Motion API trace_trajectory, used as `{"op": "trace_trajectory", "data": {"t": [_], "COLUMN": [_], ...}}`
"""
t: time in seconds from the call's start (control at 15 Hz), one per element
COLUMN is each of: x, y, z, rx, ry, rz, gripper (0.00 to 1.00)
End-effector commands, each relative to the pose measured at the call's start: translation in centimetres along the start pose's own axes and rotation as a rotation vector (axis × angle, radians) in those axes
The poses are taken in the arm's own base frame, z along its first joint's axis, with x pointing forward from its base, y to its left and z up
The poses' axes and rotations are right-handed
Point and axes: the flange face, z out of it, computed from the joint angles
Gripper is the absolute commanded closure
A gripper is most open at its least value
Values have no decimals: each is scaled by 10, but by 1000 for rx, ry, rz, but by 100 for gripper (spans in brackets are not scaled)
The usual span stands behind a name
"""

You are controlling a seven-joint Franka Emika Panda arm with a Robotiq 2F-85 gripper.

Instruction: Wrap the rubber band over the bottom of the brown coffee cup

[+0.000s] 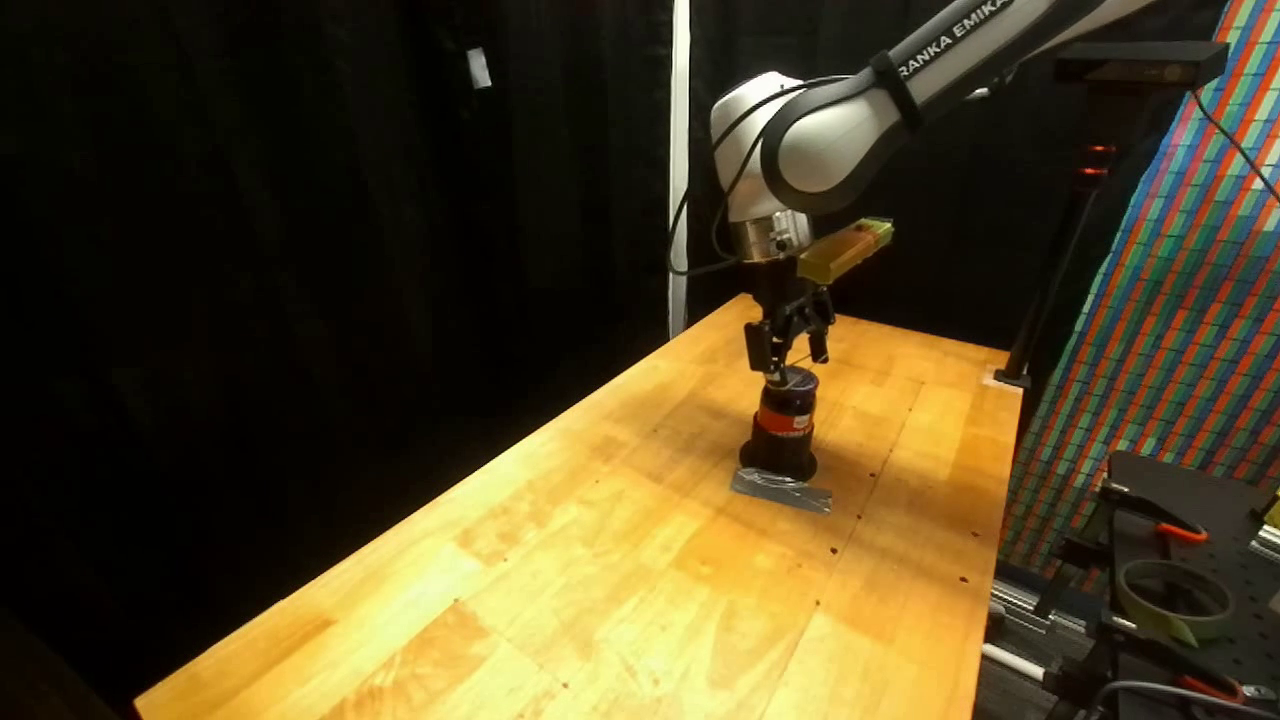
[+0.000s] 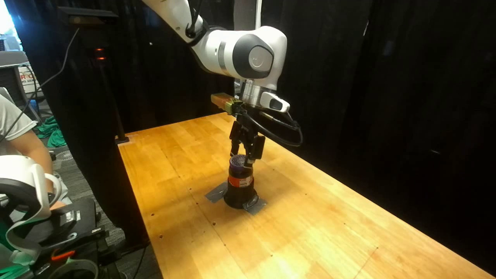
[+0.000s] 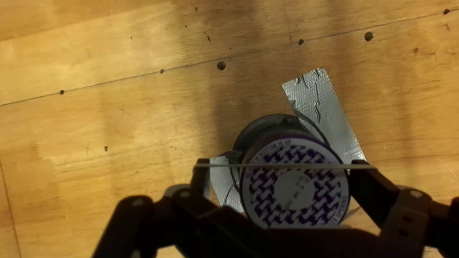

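Observation:
The brown coffee cup (image 1: pixel 787 422) stands upright in a dark flared base; it is a dark cylinder with a reddish-orange label, also in an exterior view (image 2: pixel 240 181). Its purple-and-white patterned top faces up in the wrist view (image 3: pixel 294 190). My gripper (image 3: pixel 281 168) is open, with its fingertips on opposite sides of the cup's top. The pale rubber band (image 3: pixel 295 166) is stretched straight between the two fingertips and crosses over the cup's top. In both exterior views the gripper (image 1: pixel 798 368) points down at the height of the cup's top (image 2: pixel 238 160). The band's far strand is hidden.
The dark base (image 2: pixel 235 197) is fixed to the wooden table (image 1: pixel 600 600) with grey tape strips (image 3: pixel 322 100). A side cart with a tape roll (image 1: pixel 1175 598) stands beyond the table edge. A person (image 2: pixel 29 145) sits beside the table.

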Motion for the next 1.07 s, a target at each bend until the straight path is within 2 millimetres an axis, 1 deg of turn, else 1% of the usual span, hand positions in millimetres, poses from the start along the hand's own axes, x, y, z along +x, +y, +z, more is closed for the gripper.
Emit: {"op": "trace_trajectory", "data": {"t": [0.0,0.33,0.53,0.67,0.73,0.8,0.93,1.0], "x": [-31,-48,-57,-64,-68,-71,-78,-81], "y": [6,-4,-15,-18,-18,-16,-11,-8], "z": [9,37,42,43,43,42,40,38], "rx": [18,22,62,70,69,62,44,30], "ry": [20,99,191,240,259,283,319,331], "rz": [8,69,155,192,207,222,250,257], "gripper": [0,0,0,0,25,27,41,51]}}
